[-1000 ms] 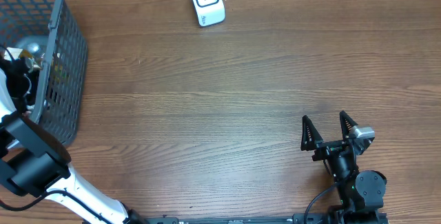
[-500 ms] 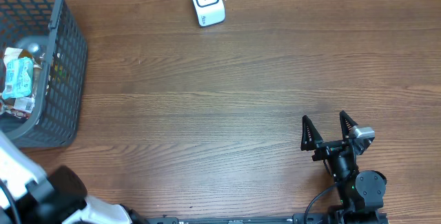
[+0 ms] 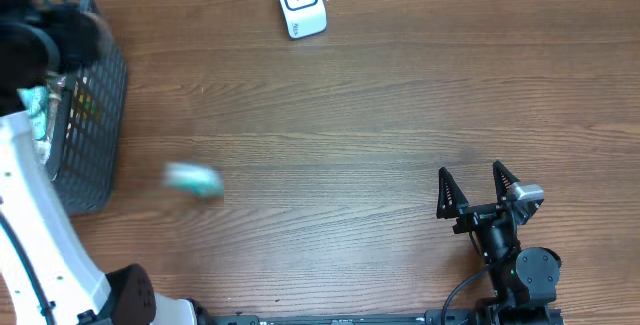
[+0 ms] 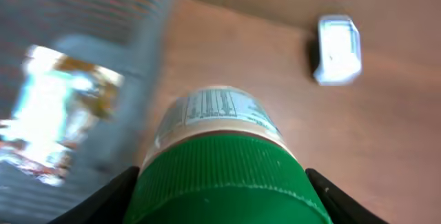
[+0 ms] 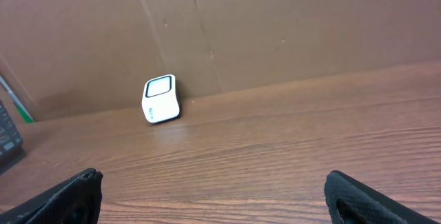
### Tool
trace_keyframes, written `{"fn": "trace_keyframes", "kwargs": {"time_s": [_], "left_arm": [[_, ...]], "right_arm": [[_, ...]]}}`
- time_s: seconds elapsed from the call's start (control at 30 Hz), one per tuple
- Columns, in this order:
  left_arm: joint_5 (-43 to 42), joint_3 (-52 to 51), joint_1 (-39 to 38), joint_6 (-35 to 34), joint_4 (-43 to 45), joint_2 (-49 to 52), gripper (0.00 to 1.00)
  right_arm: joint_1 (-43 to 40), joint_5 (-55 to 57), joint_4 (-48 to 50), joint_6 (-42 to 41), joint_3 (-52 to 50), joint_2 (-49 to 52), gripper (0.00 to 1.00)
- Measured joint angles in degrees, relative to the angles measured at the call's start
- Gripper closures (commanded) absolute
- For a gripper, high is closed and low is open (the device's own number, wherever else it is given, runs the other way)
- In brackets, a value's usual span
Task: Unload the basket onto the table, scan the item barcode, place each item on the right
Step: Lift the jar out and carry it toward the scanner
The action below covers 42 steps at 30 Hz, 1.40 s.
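In the left wrist view a jar (image 4: pixel 217 117) with a ribbed green cap and a pale printed label fills the space between my left gripper's (image 4: pixel 220 200) fingers (image 4: pixel 103 196), which press on both sides of the cap. From overhead that gripper (image 3: pixel 50 33) is a dark blur over the basket's top corner, and the jar cannot be made out there. The white scanner (image 3: pixel 300 2) stands at the table's far edge, also visible as the scanner (image 4: pixel 337 48) and the scanner (image 5: pixel 160 98). My right gripper (image 3: pixel 480 187) rests open and empty at the near right, its jaws (image 5: pixel 220 196) spread wide.
A grey mesh basket (image 3: pixel 100 115) stands at the far left, with a shiny packet (image 4: pixel 55 114) inside it. A blurred teal-and-white thing (image 3: pixel 192 180) shows over the table to the basket's right; I cannot tell what it is. A brown cardboard wall (image 5: pixel 275 24) backs the table.
The left arm has swung from the lower left corner up over the basket and is motion-blurred. The blurred teal thing is new on the table. The right arm has not moved.
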State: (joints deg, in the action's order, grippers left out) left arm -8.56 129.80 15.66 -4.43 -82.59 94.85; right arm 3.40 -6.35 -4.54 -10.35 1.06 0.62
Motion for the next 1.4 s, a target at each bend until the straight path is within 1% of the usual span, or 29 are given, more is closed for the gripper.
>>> {"fn": "trace_keyframes", "kwargs": {"time_s": [0.07,0.1,0.23,0.33,0.47,0.57,0.77,0.9,1.2,1.4], "left_arm": [[0.2,-0.1,-7.6,-0.1,-2.8,0.3,0.47],[0.3,-0.2,-11.0,-0.2,-2.8,0.6,0.46],[0.5,-1.3,-20.3,-1.0,-2.6,1.8,0.44],[0.9,-2.8,-26.6,-2.8,-1.9,2.8,0.44],[1.7,-5.4,-33.0,-4.7,0.4,4.2,0.44],[3.3,-7.7,-37.6,-7.6,1.8,6.2,0.45],[5.3,-9.6,-44.4,-14.5,3.7,13.2,0.45],[6.9,-9.7,-47.9,-18.0,8.6,19.2,0.44],[7.8,-10.2,-53.3,-20.3,24.9,29.8,0.43],[6.8,-10.2,-56.2,-20.5,34.5,33.9,0.44]], "right_arm": [[0.0,0.0,0.0,0.0,0.0,0.0,0.00],[0.0,0.0,0.0,0.0,0.0,0.0,0.00],[0.0,0.0,0.0,0.0,0.0,0.0,0.00],[0.0,0.0,0.0,0.0,0.0,0.0,0.00],[0.0,0.0,0.0,0.0,0.0,0.0,0.00],[0.0,0.0,0.0,0.0,0.0,0.0,0.00],[0.0,0.0,0.0,0.0,0.0,0.0,0.00],[0.0,0.0,0.0,0.0,0.0,0.0,0.00],[0.0,0.0,0.0,0.0,0.0,0.0,0.00],[0.0,0.0,0.0,0.0,0.0,0.0,0.00]]}}
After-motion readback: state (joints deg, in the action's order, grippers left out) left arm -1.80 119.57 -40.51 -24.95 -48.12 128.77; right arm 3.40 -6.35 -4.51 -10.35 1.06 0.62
